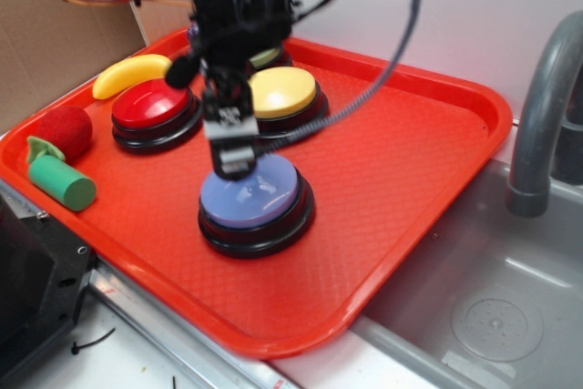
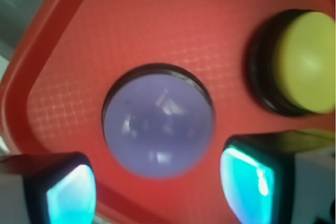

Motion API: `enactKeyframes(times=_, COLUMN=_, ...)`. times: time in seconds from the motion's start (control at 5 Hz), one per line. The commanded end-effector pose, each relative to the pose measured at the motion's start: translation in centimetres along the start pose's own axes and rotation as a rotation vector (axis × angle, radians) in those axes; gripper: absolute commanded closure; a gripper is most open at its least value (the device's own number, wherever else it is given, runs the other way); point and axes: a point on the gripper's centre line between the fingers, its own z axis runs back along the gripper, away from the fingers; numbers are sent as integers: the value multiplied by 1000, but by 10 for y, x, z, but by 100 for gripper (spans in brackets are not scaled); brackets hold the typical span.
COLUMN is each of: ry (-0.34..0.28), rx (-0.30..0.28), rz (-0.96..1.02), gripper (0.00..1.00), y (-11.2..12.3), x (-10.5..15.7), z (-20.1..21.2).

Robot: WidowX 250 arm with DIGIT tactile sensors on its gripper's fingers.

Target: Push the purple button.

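In the exterior view, a red tray [image 1: 428, 170] sits beside a grey sink [image 1: 492, 316]. The purple button [image 1: 260, 202] stands near the tray's middle, toward the front, its lavender dome on a black base. The hand [image 1: 233, 163] hangs directly over the dome's back edge; its tip looks to be touching or just above the surface, but the angle does not settle which. From here the fingers merge into one dark block, so their spread cannot be read. The arm body hides most of a greenish button [image 1: 266, 56] at the back, and partly overlaps the yellow button [image 1: 284, 93]. A red button [image 1: 153, 108] stands to the left, with a yellow banana [image 1: 127, 75], a red plush ball [image 1: 64, 129] and a green cylinder [image 1: 62, 181] near the tray's left rim. A grey faucet [image 1: 547, 107] is cut off at the right edge.

In the wrist view, blurred throughout, the purple button [image 2: 158, 124] fills the centre on the tray [image 2: 157, 19]. Two fingertips [image 2: 247, 182] with teal pads show at the lower corners, set wide apart and holding nothing, both cropped by the frame. The yellow button [image 2: 304, 69] is cut off at the right.
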Motion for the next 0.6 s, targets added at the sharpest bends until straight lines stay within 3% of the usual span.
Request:
enactKeyframes(times=0.0, ry=-79, rx=30, rz=10, gripper=0, y=-8, x=-7, z=36)
enactKeyframes(times=0.4, ry=-99, rx=41, rz=23, gripper=0, y=-9, x=-9, z=53)
